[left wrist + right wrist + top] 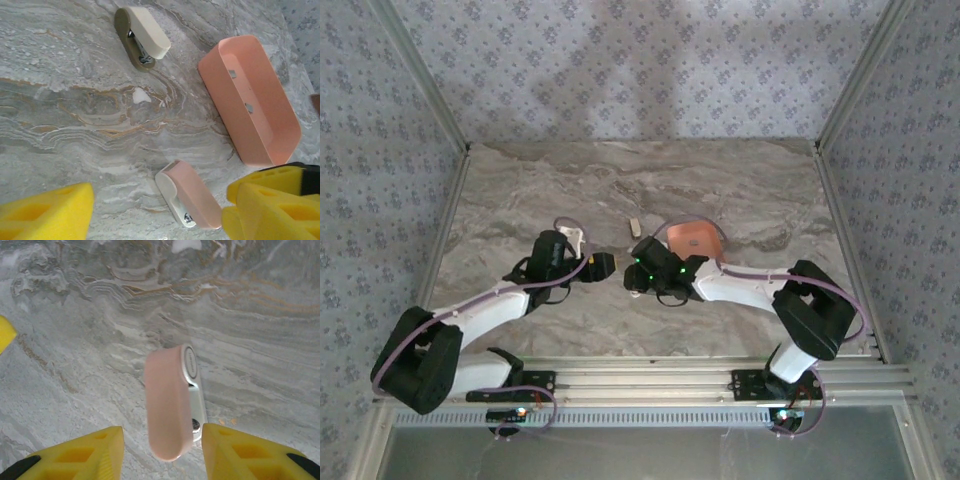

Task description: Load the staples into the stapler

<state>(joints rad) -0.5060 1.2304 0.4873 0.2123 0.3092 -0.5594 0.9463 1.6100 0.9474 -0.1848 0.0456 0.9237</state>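
Observation:
The pale pink and white stapler (189, 200) lies on its side on the marble table, closed. My right gripper (162, 440) is open, with a yellow finger on each side of the stapler's (167, 405) near end and a gap only at the left one. My left gripper (160, 220) is open as well, and the stapler sits between its fingers, nearer the right one. From above, the left gripper (607, 265) and the right gripper (638, 272) meet tip to tip at mid-table. Two tiny grey staples (232, 73) lie inside the salmon tray (280, 150).
A second stapler (142, 37), cream over brown, lies farther back on the table (520, 200); from above this second stapler (633, 227) is just left of the tray (692, 238). Patterned walls close in the table on three sides.

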